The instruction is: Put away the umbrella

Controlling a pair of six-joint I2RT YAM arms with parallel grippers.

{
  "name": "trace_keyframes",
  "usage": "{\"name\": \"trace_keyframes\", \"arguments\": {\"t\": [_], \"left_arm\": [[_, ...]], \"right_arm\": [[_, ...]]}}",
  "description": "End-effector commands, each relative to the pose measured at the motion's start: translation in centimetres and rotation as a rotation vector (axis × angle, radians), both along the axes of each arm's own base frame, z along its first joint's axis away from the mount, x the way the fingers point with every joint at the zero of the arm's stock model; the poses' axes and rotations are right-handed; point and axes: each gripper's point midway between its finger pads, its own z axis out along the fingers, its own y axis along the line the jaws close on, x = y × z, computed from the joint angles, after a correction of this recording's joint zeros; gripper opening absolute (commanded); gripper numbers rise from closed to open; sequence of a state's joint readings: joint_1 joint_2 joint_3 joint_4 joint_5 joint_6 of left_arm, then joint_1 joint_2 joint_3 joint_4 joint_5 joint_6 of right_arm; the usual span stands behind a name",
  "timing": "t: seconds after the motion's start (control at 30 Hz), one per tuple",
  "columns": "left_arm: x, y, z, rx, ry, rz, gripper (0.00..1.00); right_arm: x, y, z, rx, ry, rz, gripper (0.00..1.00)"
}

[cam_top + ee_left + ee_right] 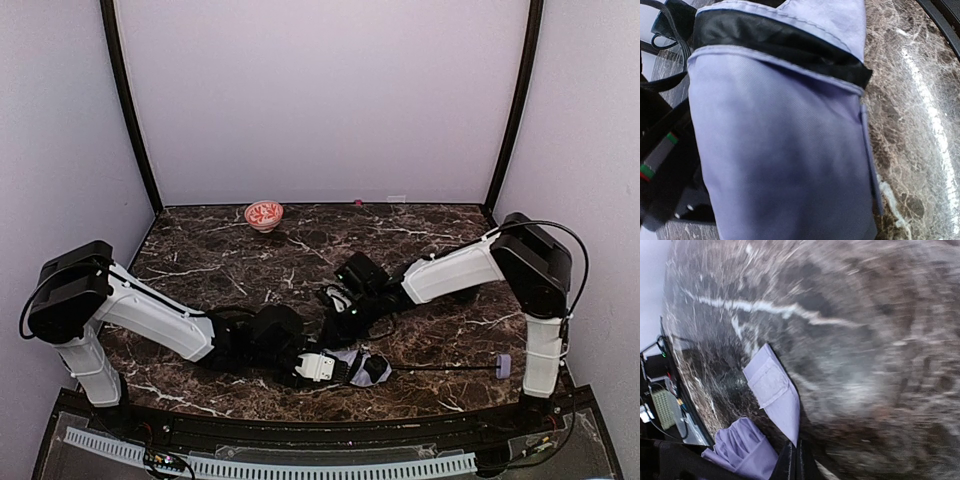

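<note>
The umbrella (362,368) lies near the table's front edge as a bunched lavender canopy. Its thin black shaft (440,368) runs right to the small lavender handle (503,365). My left gripper (335,368) is at the canopy's left end. The fabric (785,150) fills the left wrist view and hides its fingers. My right gripper (336,318) reaches in from the right, just behind the canopy. In the right wrist view it (795,460) is shut at the near end of the lavender strap tab (774,390), whose far end is free beside the gathered canopy (740,450).
A red patterned bowl (264,214) stands at the back of the dark marble table (450,240), left of centre. A small pink object (358,202) sits at the back wall. A black rail (300,430) with cables runs along the front edge.
</note>
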State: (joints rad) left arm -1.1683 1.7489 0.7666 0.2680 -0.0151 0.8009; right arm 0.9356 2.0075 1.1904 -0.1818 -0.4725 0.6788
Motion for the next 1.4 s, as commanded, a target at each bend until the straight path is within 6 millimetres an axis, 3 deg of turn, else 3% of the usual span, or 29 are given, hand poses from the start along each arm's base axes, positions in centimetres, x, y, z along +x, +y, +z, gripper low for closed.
{"name": "trace_keyframes", "arguments": {"t": [0.0, 0.1, 0.27, 0.4, 0.67, 0.8, 0.9, 0.97, 1.03, 1.23, 1.37], "left_arm": [[-2.7, 6.3, -6.2, 0.297, 0.099, -0.015, 0.0], [-2.8, 6.0, -5.5, 0.285, 0.095, -0.012, 0.0], [-3.4, 6.4, -4.9, 0.27, 0.095, -0.027, 0.0], [-3.3, 6.6, -5.2, 0.293, 0.071, -0.051, 0.0], [-5.4, 5.1, -4.4, 0.238, 0.221, -0.121, 0.0], [-5.2, 5.1, -4.5, 0.231, 0.337, -0.082, 0.0], [-3.6, 4.9, -4.0, 0.181, 0.442, -0.004, 0.0], [-2.7, 4.3, -3.3, 0.149, 0.45, 0.013, 0.0], [-2.6, 4.2, -3.5, 0.154, 0.443, 0.001, 0.0], [-3.1, 5.8, -5.1, 0.274, 0.363, -0.079, 0.0], [-3.6, 5.2, -4.5, 0.276, 0.354, -0.134, 0.0]], "right_arm": [[3.2, -0.1, 3.6, 0.207, -0.042, -0.071, 0.0], [5.7, -0.1, 5.6, 0.3, -0.143, -0.085, 0.0], [9.1, -2.3, 8.4, 0.406, -0.274, -0.152, 0.0], [10.2, -3.6, 9.8, 0.45, -0.348, -0.165, 0.0], [15.5, -7.2, 11.5, 0.468, -0.516, -0.276, 0.0], [16.3, -7.0, 12.8, 0.491, -0.618, -0.237, 0.0], [15.8, -6.9, 14.0, 0.513, -0.649, -0.229, 0.0], [15.4, -7.0, 13.8, 0.466, -0.648, -0.237, 0.0], [15.7, -7.6, 12.9, 0.405, -0.537, -0.333, 0.0], [14.1, -11.5, 5.3, 0.034, -0.388, -0.418, 0.0], [14.0, -12.8, 3.7, -0.1, -0.406, -0.406, 0.0]]}}
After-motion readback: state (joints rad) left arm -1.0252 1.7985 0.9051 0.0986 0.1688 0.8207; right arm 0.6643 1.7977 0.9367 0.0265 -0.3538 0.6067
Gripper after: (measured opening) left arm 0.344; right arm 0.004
